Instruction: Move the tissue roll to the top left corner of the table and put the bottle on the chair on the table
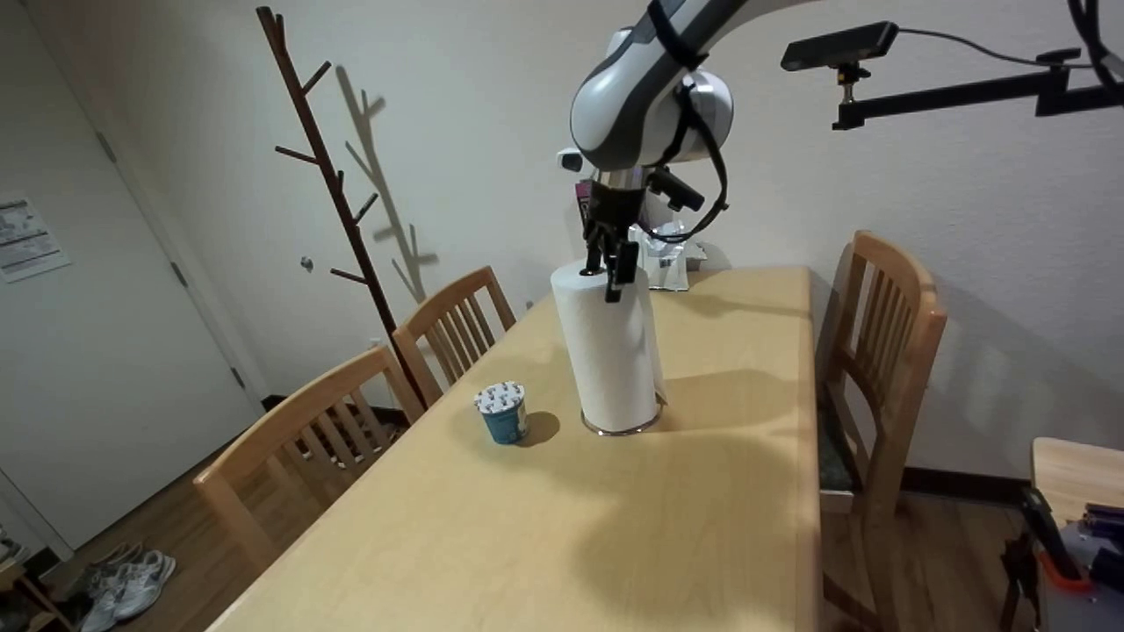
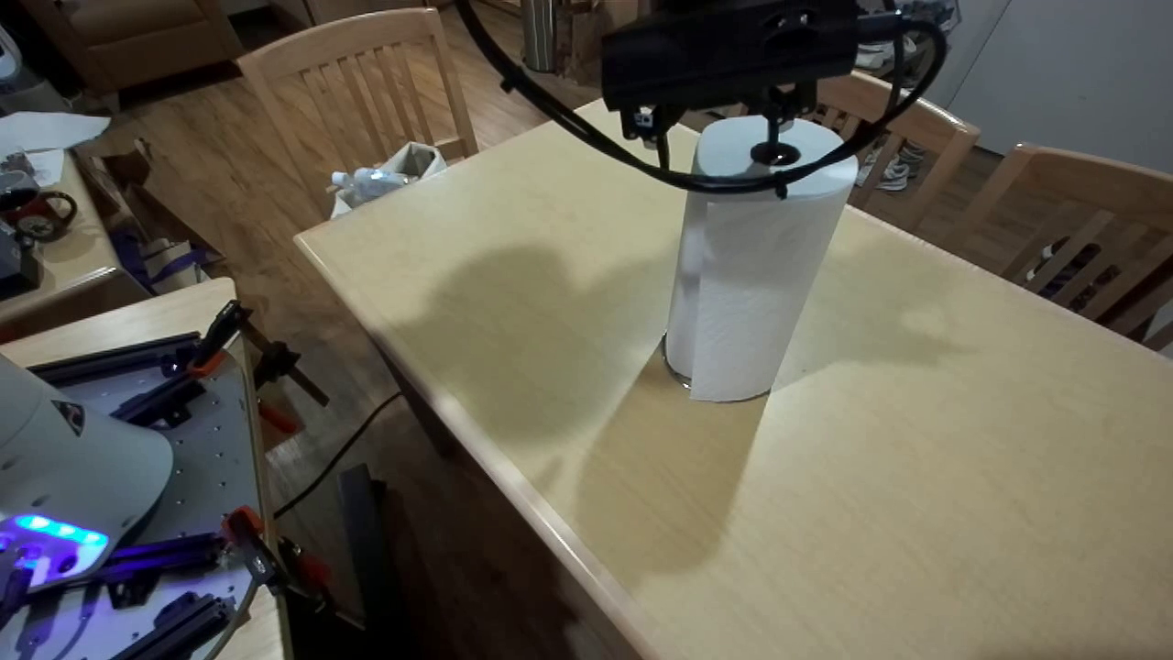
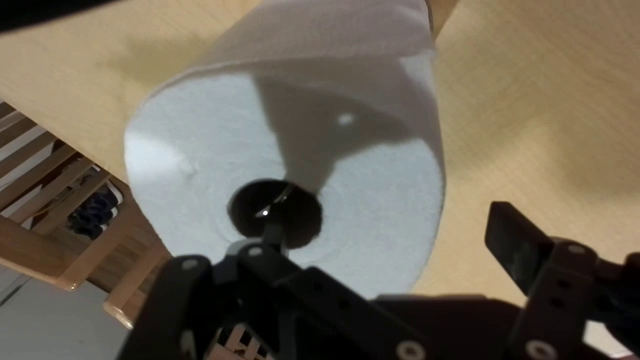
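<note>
The tool (image 3: pixel 387 227) has its fingers apart, astride the wall of the tissue roll (image 1: pixel 608 351): one at the core, how deep unclear, the other outside. The roll stands upright mid-frame on the counter (image 1: pixel 694 527). Closing so high on soft paper could tilt it; a shallow lift might drag its base. The blue cup (image 1: pixel 504 417), left near the edge, risks a knock; packets (image 1: pixel 665 261) limit the far end. Room opens toward the lower frame. In an exterior view, the bottle (image 2: pixel 374 182) lies past the counter's edge, upper left.

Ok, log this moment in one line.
Tissue roll: upright on table | End effector: open, straddling roll's top edge | Bottle: off table, at chair
</note>
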